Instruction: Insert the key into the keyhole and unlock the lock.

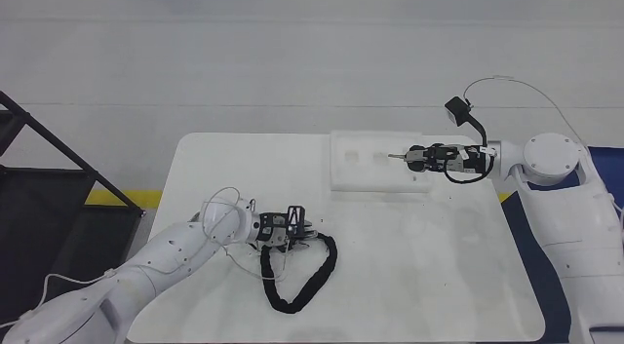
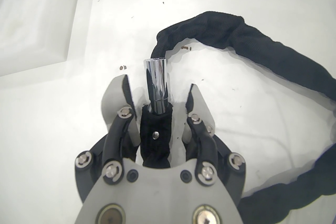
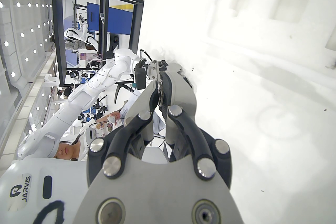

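Observation:
The lock is a black fabric-sleeved chain (image 1: 310,274) looped on the white table (image 1: 439,266), ending in a chrome cylinder (image 2: 156,83). My left gripper (image 1: 295,224) sits at the loop's far-left end. In the left wrist view its fingers (image 2: 125,93) stand open on either side of the sleeved lock end, with a small gap on each side. My right gripper (image 1: 417,157) hovers over the white foam tray (image 1: 366,176) at the table's far side, shut on the key (image 1: 397,156). The key's metal blade pokes out towards the left. Its dark head (image 3: 160,95) is pinched between the fingers.
The foam tray (image 3: 262,25) has two shallow square recesses. A black metal frame (image 1: 54,164) stands off the table's left side. The table's right half, in front of the tray, is bare.

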Controlling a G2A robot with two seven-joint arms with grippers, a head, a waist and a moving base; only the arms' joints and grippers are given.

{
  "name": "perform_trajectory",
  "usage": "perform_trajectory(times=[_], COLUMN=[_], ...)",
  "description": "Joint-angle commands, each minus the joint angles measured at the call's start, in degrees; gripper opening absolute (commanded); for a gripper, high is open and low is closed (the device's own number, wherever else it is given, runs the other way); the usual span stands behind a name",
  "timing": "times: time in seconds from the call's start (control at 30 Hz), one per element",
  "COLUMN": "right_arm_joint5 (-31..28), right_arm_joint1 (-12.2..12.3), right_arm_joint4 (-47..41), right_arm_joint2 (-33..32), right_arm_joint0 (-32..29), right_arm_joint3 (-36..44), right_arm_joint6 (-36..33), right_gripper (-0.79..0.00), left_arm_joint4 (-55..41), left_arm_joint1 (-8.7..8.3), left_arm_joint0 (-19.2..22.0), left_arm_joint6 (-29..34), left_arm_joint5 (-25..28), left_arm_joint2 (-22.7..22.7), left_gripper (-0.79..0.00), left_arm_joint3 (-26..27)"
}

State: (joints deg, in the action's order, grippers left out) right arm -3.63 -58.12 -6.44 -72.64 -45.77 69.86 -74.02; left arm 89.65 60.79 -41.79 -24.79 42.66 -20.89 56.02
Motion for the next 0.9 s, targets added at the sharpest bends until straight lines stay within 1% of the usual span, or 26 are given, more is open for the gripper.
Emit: perform_trajectory(times=[0.0, 0.23, 0.4, 0.57, 0.7, 0.8, 0.87], right_arm_joint5=[0.0, 0.0, 0.0, 0.0, 0.0, -0.1, 0.3], right_arm_joint1=[0.0, 0.0, 0.0, 0.0, 0.0, 0.0, 0.1], right_arm_joint4=[0.0, 0.0, 0.0, 0.0, 0.0, 0.1, 2.3], right_arm_joint2=[0.0, 0.0, 0.0, 0.0, 0.0, 0.1, 1.0], right_arm_joint0=[0.0, 0.0, 0.0, 0.0, 0.0, -0.1, -0.7], right_arm_joint3=[0.0, 0.0, 0.0, 0.0, 0.0, 0.3, 3.1], right_arm_joint6=[0.0, 0.0, 0.0, 0.0, 0.0, 0.2, -0.2], right_gripper=[-0.785, -0.785, -0.785, -0.785, -0.785, -0.785, -0.785], left_arm_joint4=[-0.2, -1.5, -2.3, -2.6, -2.4, -1.5, -1.2], left_arm_joint1=[0.37, 1.58, 1.25, -0.04, -1.80, -3.28, -4.17], left_arm_joint0=[0.1, 0.8, 1.6, 1.9, 1.9, 1.7, 1.5], left_arm_joint6=[0.2, 1.0, -1.3, -4.9, -8.8, -10.7, -11.8], left_arm_joint5=[0.4, 2.6, 5.3, 7.6, 10.1, 11.5, 12.3], left_arm_joint2=[-0.1, -0.9, -2.6, -5.3, -8.5, -11.0, -12.8], left_gripper=[-0.785, -0.785, -0.785, -0.785, -0.785, -0.785, -0.785], left_arm_joint3=[-0.8, -2.1, -1.3, 1.4, 4.7, 8.1, 10.2])
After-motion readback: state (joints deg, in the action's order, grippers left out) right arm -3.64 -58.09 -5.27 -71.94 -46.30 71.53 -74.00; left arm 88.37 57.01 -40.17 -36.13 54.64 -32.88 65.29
